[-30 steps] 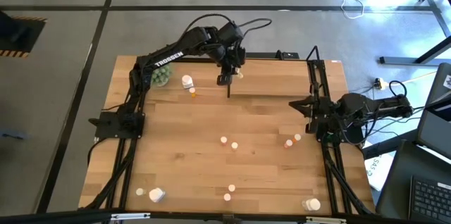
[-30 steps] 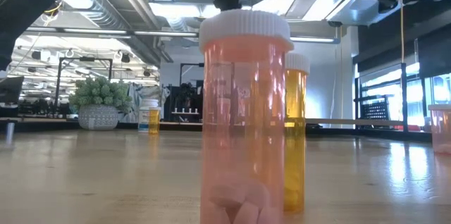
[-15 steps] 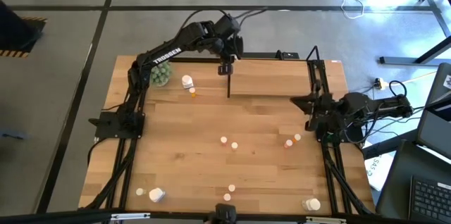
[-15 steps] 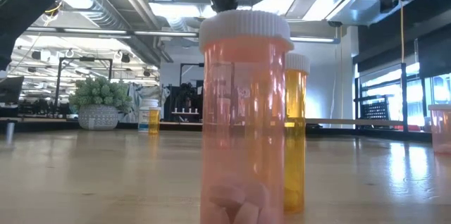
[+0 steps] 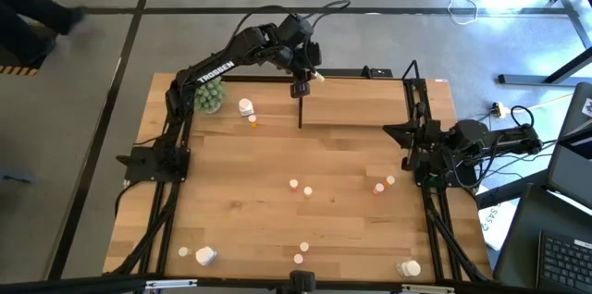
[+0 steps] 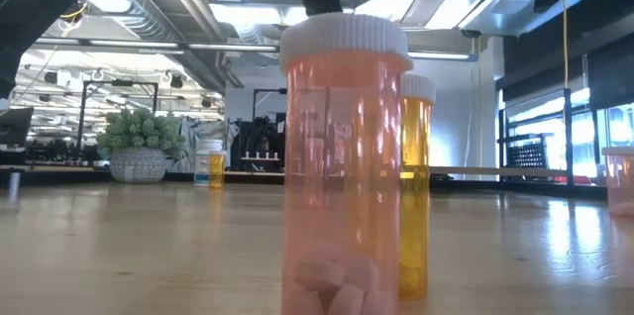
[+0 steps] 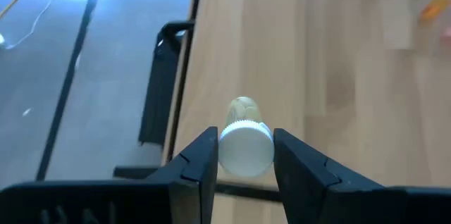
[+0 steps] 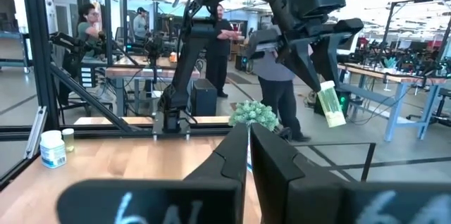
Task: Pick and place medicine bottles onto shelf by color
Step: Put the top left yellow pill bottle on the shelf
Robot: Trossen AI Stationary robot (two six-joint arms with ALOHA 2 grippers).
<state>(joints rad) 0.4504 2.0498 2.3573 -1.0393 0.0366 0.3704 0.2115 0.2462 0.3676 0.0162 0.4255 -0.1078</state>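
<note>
1. The tabletop [image 5: 277, 183] is carrying everything, with black frame rails running along its left and right edges.
2. The shelf [image 5: 356, 102] is sitting at the far edge, right of centre, its thin black uprights [image 5: 300, 109] standing at its corners.
3. The left gripper [image 5: 303, 79] is hanging above the far edge beside the shelf's left upright, its fingers [image 7: 201, 164] grasping a medicine bottle [image 7: 244, 143] by the white cap; the pale yellowish body is pointing away from the fingers, its long axis tilting down toward the tabletop.
4. The right gripper [image 8: 248, 139] is waiting at the right edge, fingers clenched on nothing.
5. A green plant in a pale round pot is standing near the far left corner, with a larger white bottle [image 5: 245, 106] and a small orange one [image 5: 253, 121] just beside it.
6. Small bottles are standing scattered over the middle, near the right edge and along the near edge.
7. A pink bottle [image 6: 344, 157] is standing upright at the near edge, an amber one [image 6: 416, 186] just behind it, both white-capped.
</note>
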